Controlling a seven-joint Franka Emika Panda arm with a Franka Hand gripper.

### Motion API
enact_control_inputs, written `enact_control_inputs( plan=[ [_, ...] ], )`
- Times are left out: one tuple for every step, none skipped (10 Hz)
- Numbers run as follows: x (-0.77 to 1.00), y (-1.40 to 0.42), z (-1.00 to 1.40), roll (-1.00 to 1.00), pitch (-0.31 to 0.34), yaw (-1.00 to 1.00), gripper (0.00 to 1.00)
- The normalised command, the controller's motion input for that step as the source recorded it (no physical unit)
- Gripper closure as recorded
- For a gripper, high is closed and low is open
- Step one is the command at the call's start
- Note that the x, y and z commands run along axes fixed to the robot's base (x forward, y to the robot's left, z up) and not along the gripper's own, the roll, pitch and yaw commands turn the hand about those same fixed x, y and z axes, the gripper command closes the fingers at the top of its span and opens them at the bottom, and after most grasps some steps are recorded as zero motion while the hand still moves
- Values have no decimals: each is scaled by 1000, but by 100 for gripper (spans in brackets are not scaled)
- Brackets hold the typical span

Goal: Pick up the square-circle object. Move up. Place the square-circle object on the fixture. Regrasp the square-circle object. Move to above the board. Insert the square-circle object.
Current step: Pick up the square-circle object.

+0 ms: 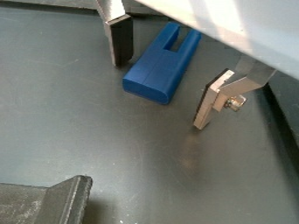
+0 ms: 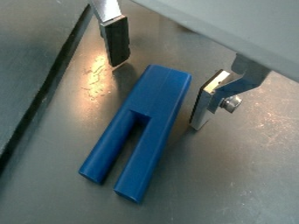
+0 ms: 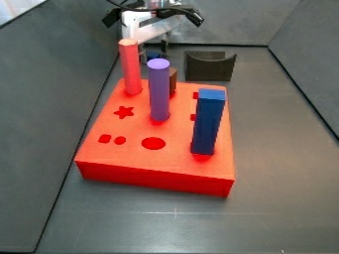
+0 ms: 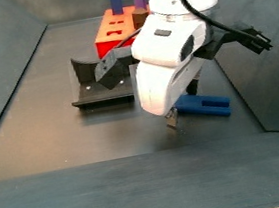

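The square-circle object [image 1: 156,72] is a blue peg lying flat on the grey floor, its two legs pointing away from its solid block end; it also shows in the other wrist view [image 2: 136,131]. My gripper [image 1: 165,73] is open and low, with one finger on each side of the peg's block end and a gap on both sides. In a side view the gripper [image 4: 174,116] hangs just over the peg [image 4: 207,105], right of the black fixture [image 4: 103,82]. The red board [image 3: 166,149] lies farther from the camera, the fixture [image 3: 208,65] in front of it.
On the board stand a red peg [image 3: 131,67], a purple cylinder [image 3: 158,87] and a dark-blue block [image 3: 208,121]. Dark sloping walls enclose the floor. A grey metal edge [image 1: 47,201] shows near the gripper.
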Motion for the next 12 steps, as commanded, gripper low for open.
enact_control_inputs(
  plan=[
    [-146, -200, -449, -83, -334, 243, 0],
    [-111, -63, -129, 0, -157, 157, 0],
    [0, 0, 0, 0, 0, 0, 0],
    [0, 0, 0, 0, 0, 0, 100],
    [0, 0, 0, 0, 0, 0, 100],
    [0, 0, 0, 0, 0, 0, 100],
    [0, 0, 0, 0, 0, 0, 100],
    [0, 0, 0, 0, 0, 0, 100],
    [0, 0, 0, 0, 0, 0, 100],
    [0, 0, 0, 0, 0, 0, 100],
    [0, 0, 0, 0, 0, 0, 100],
    [0, 0, 0, 0, 0, 0, 100]
  ],
)
